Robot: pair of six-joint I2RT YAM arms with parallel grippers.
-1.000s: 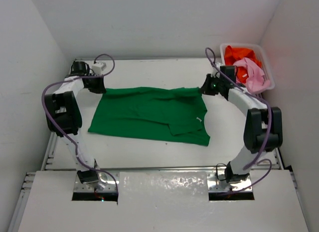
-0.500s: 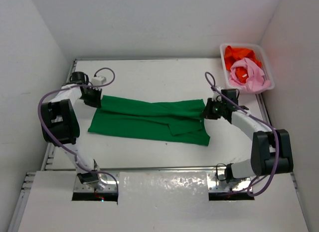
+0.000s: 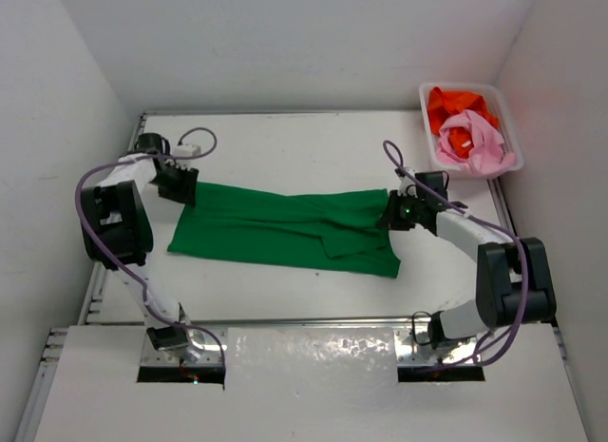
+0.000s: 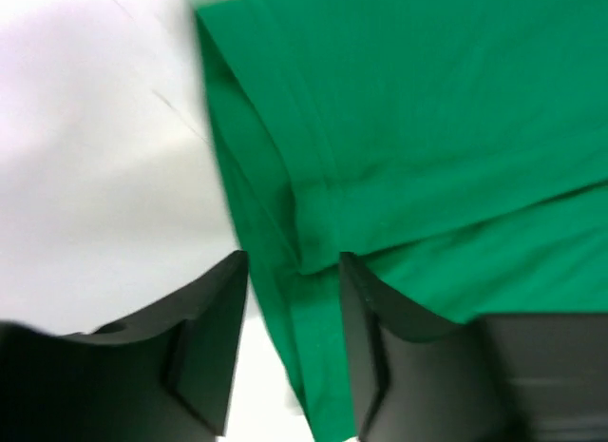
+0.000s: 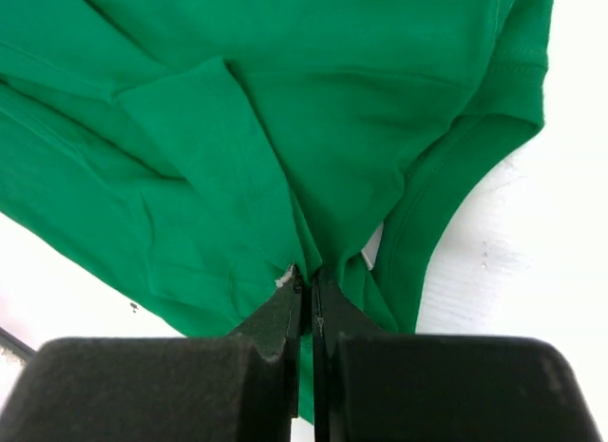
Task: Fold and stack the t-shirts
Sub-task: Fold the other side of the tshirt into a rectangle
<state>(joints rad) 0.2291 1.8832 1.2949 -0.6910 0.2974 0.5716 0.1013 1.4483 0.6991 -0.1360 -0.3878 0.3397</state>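
**Green shirt spans the table, one end pinched**

We see the green t-shirt (image 3: 285,228) flat on the table (image 3: 285,147), its long axis running left to right and its collar toward the right. Our right gripper (image 5: 309,276) is clamped tight on cloth beside the neckline. Our left gripper (image 4: 290,266) stands parted, with the hem edge loose between its fingers. The white tag (image 5: 372,247) is too hidden to read.

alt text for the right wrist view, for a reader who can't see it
The right end effector, its black fingers shut, pinches a bunched fold of a green t-shirt at the bottom centre. The wrinkled shirt fills most of the view, and a curved hemmed edge at the right lies on the white table.
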